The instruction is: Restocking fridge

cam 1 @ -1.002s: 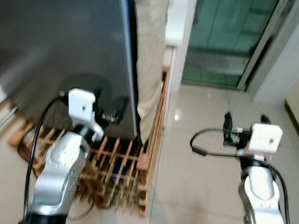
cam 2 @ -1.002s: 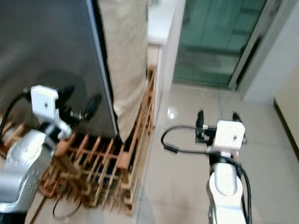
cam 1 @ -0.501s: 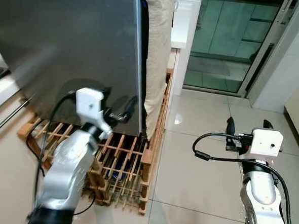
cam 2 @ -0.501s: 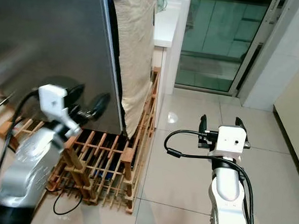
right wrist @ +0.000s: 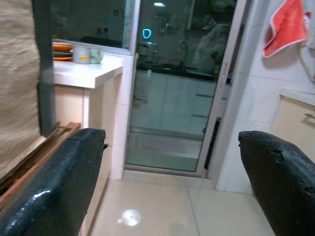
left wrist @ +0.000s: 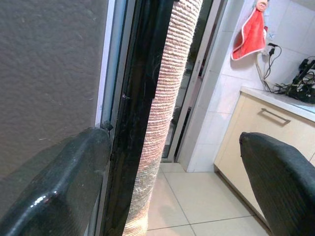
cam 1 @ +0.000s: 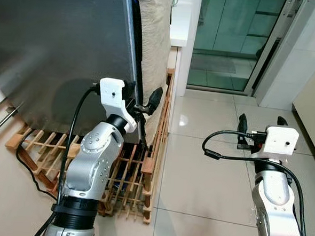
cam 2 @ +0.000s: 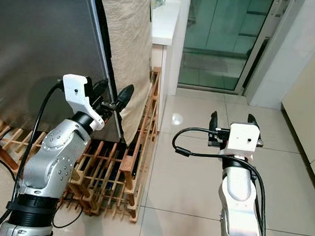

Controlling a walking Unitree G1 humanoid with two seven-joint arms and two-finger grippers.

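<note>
The fridge's grey steel door [cam 1: 60, 48] takes up the left. My left gripper [cam 1: 142, 98] is open at the door's right edge, one finger in front of the grey face and the other beyond the edge, in front of the beige cloth. In the left wrist view the door's black edge strip [left wrist: 140, 98] runs between my fingers [left wrist: 54, 187], next to the woven cloth [left wrist: 170, 98]. Over the tiled floor at the right my right gripper [cam 1: 261, 124] hovers open, holding nothing.
A wooden slatted rack [cam 1: 127, 175] lies on the floor under the fridge, with a black cable [cam 1: 26, 158] beside it. A beige cloth [cam 1: 154, 32] hangs next to the door. A white counter [cam 1: 182, 18] and a glass sliding door [cam 1: 232, 37] stand behind. A cream cabinet [cam 2: 313, 101] stands at the right.
My left gripper has moved right from the door's face to its edge, so one finger now reaches past it. The camera has shifted a little. The right gripper has hardly moved.
</note>
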